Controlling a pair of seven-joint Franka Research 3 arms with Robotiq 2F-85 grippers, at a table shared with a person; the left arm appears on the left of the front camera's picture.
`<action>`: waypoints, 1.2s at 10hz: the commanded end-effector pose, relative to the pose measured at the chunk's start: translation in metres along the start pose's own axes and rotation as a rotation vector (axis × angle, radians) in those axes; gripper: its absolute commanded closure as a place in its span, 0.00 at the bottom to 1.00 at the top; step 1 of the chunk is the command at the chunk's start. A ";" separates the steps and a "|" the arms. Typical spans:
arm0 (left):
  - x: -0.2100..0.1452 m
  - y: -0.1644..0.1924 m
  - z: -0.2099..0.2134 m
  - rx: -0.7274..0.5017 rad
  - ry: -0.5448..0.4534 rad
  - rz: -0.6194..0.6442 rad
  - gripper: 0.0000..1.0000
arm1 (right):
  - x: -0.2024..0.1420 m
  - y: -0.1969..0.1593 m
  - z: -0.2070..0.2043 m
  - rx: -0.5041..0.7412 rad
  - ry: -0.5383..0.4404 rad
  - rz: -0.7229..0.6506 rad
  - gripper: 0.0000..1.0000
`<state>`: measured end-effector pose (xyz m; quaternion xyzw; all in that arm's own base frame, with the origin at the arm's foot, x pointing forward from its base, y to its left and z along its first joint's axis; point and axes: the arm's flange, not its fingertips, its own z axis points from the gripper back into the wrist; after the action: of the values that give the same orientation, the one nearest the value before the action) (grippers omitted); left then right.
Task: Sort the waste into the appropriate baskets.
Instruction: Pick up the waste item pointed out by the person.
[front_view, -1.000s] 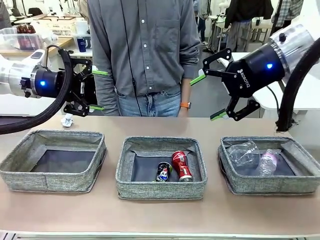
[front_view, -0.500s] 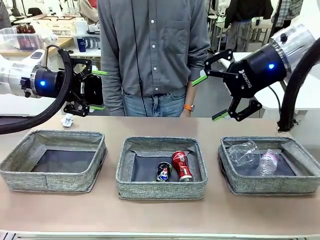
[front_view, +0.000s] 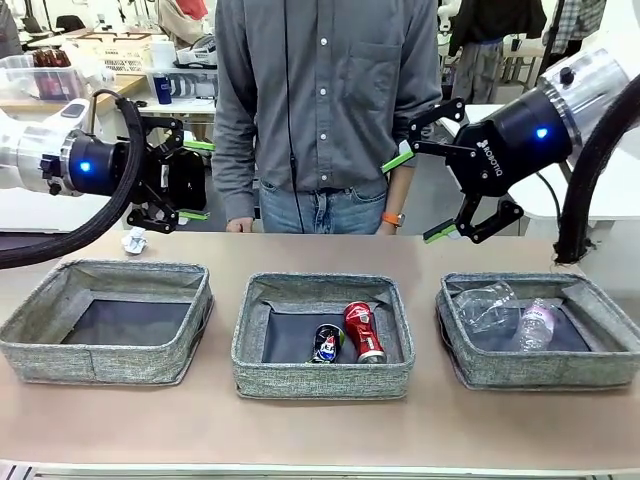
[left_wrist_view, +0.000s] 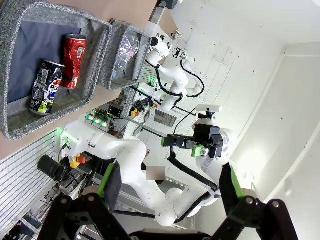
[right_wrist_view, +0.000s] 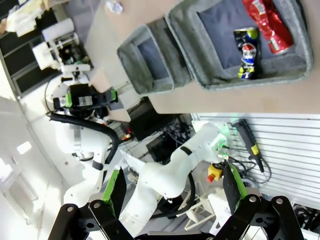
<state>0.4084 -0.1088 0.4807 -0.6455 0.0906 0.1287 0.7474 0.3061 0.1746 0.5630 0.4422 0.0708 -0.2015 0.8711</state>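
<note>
Three grey baskets stand in a row. The left basket (front_view: 40, 350) is empty. The middle basket (front_view: 320, 382) holds a red can (front_view: 365, 330) and a dark blue can (front_view: 326, 343). In the right basket (front_view: 540, 372) lie a clear cup (front_view: 485, 305) and a small bottle (front_view: 535, 325). A white paper wad (front_view: 134, 240) lies on the table behind the left basket. My left gripper (front_view: 197, 180) hovers open above that wad, holding nothing. My right gripper (front_view: 415, 198) hangs open and empty above the right basket's far left. Both cans show in the left wrist view (left_wrist_view: 74, 53) (left_wrist_view: 44, 87).
A person stands at the table's far edge, one hand (front_view: 238, 225) near the left gripper and a wrist with an orange band (front_view: 393, 218) near the right gripper. Bare tabletop (front_view: 320, 435) runs in front of the baskets.
The person has shifted to the right of the picture, and a hand now shows at the table edge. Both grippers stay open and nearly still.
</note>
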 end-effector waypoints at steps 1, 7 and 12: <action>-0.003 -0.002 0.002 0.008 0.011 0.009 0.00 | 0.002 0.002 0.002 0.001 0.004 0.030 0.00; -0.003 -0.002 0.002 0.008 0.011 0.009 0.00 | 0.002 0.002 0.002 0.001 0.004 0.030 0.00; -0.003 -0.002 0.002 0.008 0.011 0.009 0.00 | 0.002 0.002 0.002 0.001 0.004 0.030 0.00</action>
<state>0.4084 -0.1088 0.4807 -0.6455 0.0906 0.1287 0.7474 0.3064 0.1739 0.5630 0.4419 0.0705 -0.2015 0.8713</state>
